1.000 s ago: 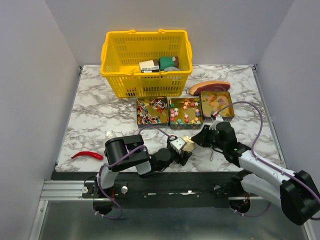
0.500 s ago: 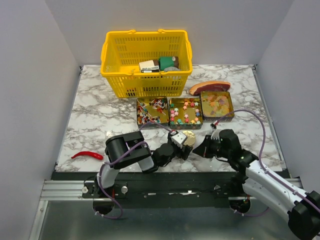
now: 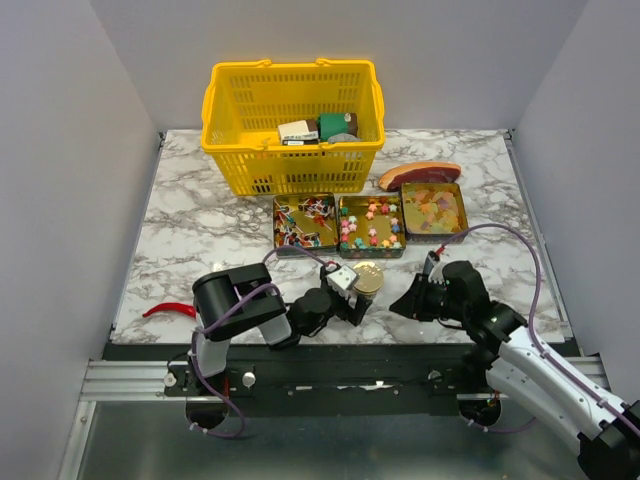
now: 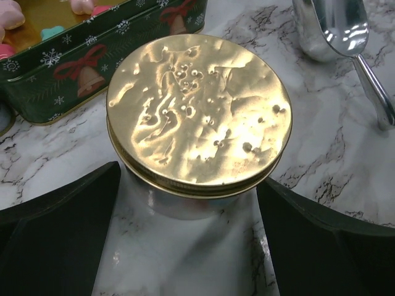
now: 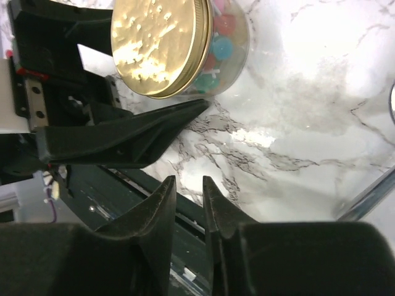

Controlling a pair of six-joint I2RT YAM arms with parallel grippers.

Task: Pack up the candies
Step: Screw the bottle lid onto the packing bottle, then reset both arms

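Note:
The candies lie in three open green tins: red-blue-white wrapped ones (image 3: 303, 224), pink-green-blue chunky ones (image 3: 370, 225) and yellow-orange gummies (image 3: 434, 210). A glass jar with a gold lid (image 3: 367, 279) stands near the table's front edge, and pink and blue candies show inside it (image 5: 219, 43). My left gripper (image 3: 356, 292) straddles the jar (image 4: 197, 111); its fingers run in under the lid's rim on both sides of the glass. My right gripper (image 3: 403, 303) is to the right of the jar, apart from it. Its fingers (image 5: 188, 182) are nearly together and hold nothing.
A metal scoop (image 4: 333, 31) lies on the marble just right of the jar. A yellow basket (image 3: 293, 125) with boxes stands at the back. A red-brown meat slab (image 3: 418, 174) lies behind the gummy tin. A red chili (image 3: 175, 311) is at front left.
My right gripper has drawn back from the jar toward the near right. My left gripper and the jar have shifted slightly away and to the left.

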